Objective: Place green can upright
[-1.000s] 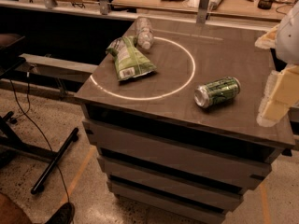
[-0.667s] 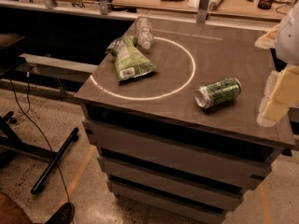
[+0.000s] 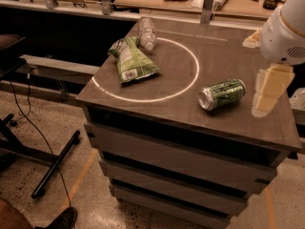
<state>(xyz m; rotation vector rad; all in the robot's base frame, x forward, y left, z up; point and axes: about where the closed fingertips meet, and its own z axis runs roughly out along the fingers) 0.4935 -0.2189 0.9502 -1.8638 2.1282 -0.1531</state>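
Green can [image 3: 222,94] lies on its side on the table [image 3: 228,51], just outside the white ring [image 3: 197,70], unmoved. My hand [image 3: 266,92] hovers beside it, now lower; its fingers are apart. Grasping hasn't begun.

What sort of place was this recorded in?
Probably a lab or workshop: a drawer cabinet with a white ring marked on top, cluttered workbenches behind, a cable across the floor. The gripper hangs beside the lying green can.
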